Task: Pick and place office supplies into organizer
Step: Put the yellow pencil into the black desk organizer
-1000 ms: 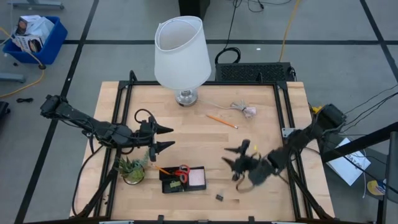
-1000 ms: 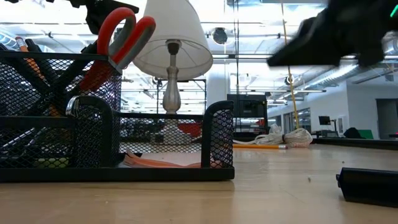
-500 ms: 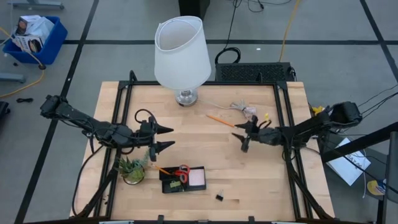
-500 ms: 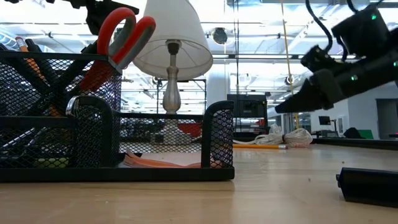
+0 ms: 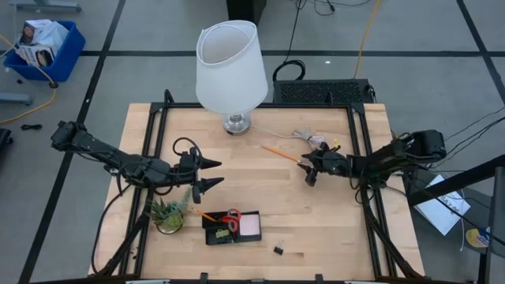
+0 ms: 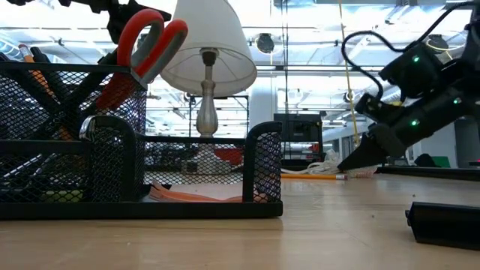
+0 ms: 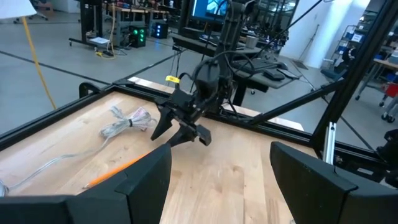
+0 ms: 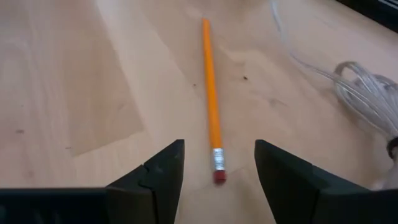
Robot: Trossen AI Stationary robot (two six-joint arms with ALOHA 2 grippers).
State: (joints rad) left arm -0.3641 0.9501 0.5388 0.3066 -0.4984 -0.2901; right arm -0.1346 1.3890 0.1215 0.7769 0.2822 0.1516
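A white-shaded lamp stands well beyond both grippers. A pale coiled cable bundle lies just beside the right gripper; a small potted plant sits near the left one.

Two dark jointed arms with looping black cables and small green lights.

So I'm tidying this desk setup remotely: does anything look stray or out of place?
Two supplies lie outside the black mesh organizer: an orange pencil near the coiled clear cable, with the open right gripper lined up on it, and a small black binder clip near the front edge.
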